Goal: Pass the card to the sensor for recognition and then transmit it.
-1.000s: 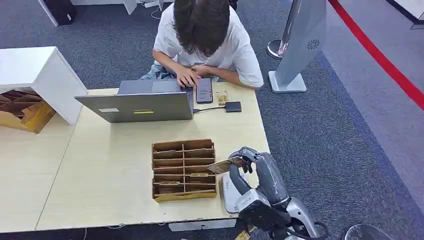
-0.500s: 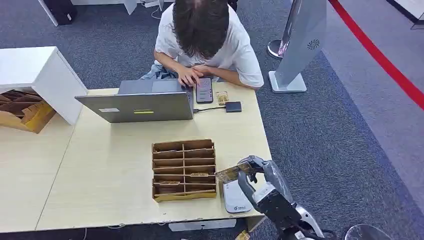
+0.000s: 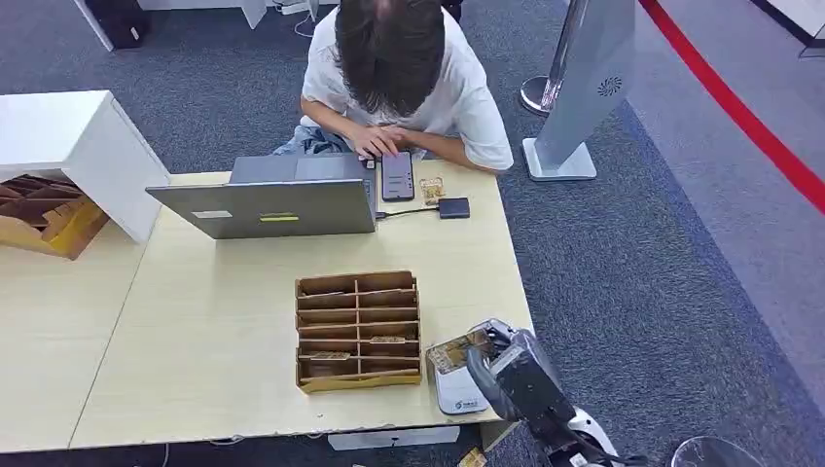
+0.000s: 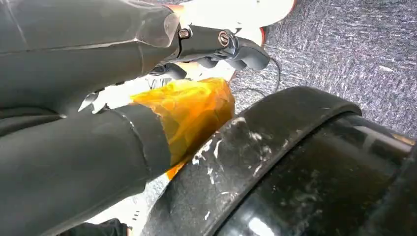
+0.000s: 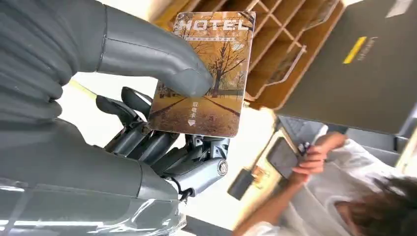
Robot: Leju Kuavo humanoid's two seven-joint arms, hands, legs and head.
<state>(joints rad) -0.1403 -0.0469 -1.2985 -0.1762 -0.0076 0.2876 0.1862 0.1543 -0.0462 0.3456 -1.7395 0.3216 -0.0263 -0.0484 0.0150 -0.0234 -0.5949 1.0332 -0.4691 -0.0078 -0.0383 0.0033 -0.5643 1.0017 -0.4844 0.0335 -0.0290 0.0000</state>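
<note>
Card (image 3: 457, 349): pinched in right hand (image 3: 498, 362), lowered since a second ago, now over sensor (image 3: 457, 389) beside organizer (image 3: 357, 330). Still being lowered, not yet read. Left hand: open, empty.

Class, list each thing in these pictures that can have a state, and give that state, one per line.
Right hand: grips the card, above the sensor.
Card: held, printed face showing.
Sensor: flat on the table, partly covered.
Laptop: open.
Phone: flat on the table.
Card rack: some cards in slots.
</note>
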